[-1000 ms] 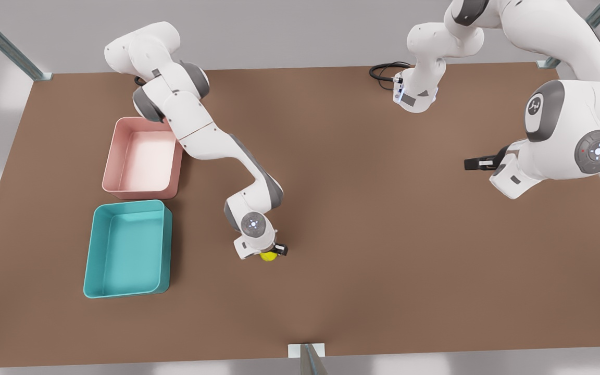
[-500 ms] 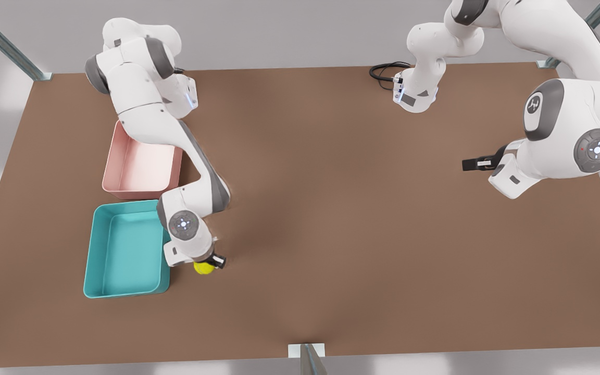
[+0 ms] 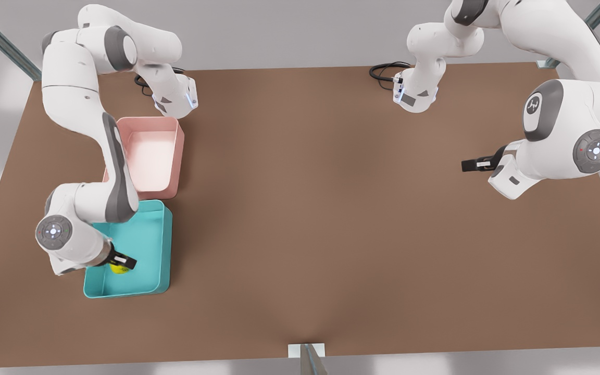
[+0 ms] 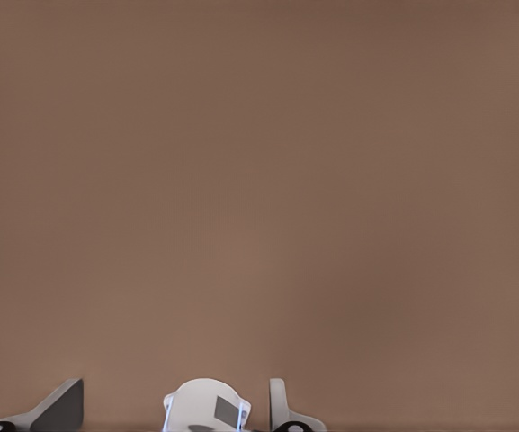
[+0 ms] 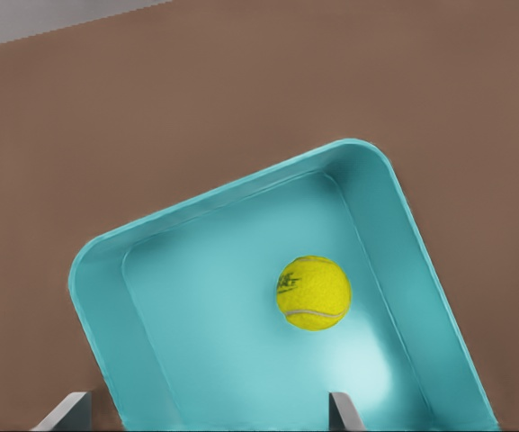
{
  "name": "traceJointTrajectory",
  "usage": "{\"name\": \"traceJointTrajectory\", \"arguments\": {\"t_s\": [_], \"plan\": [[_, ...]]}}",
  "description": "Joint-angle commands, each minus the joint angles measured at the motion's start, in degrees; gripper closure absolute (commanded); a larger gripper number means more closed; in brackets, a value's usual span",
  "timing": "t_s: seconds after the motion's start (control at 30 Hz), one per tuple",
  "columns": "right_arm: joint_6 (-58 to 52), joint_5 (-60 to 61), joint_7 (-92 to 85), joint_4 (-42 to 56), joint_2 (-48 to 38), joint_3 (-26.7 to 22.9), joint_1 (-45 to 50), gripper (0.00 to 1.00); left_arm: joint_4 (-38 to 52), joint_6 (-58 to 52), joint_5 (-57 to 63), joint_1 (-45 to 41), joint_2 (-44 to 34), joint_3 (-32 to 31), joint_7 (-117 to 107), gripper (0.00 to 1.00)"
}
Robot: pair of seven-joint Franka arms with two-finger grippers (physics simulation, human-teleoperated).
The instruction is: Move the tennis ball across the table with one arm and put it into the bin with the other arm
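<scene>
The right gripper [image 3: 123, 262] hangs over the teal bin [image 3: 150, 271], which sits near the table's [image 3: 331, 208] near corner at the front view's left, and its fingers [image 5: 342, 412] stand spread apart with nothing between them. The tennis ball [image 5: 313, 292] is free of the gripper inside the bin, towards the bin's near end, with the pink tray [image 3: 172, 156] just beyond the bin's far end. The left gripper [image 3: 471, 164] waits above bare table towards the edge at the front view's right, its fingers [image 4: 61, 407] apart and empty.
</scene>
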Motion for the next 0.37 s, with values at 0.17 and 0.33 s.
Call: {"name": "traceJointTrajectory", "arguments": {"t_s": [0.17, 0.33], "plan": [[-35.1, 2.0, -19.5, 1.8, -17.2, 3.7, -1.0, 0.00, 0.0, -0.3, 0.1, -0.1, -0.1, 0.0, -0.9, 0.00], [-33.8, 3.8, -19.2, -2.0, -21.0, 3.7, -2.1, 0.00, 0.0, -0.3, 0.5, 0.4, -0.1, 0.1, -0.6, 0.00]]}}
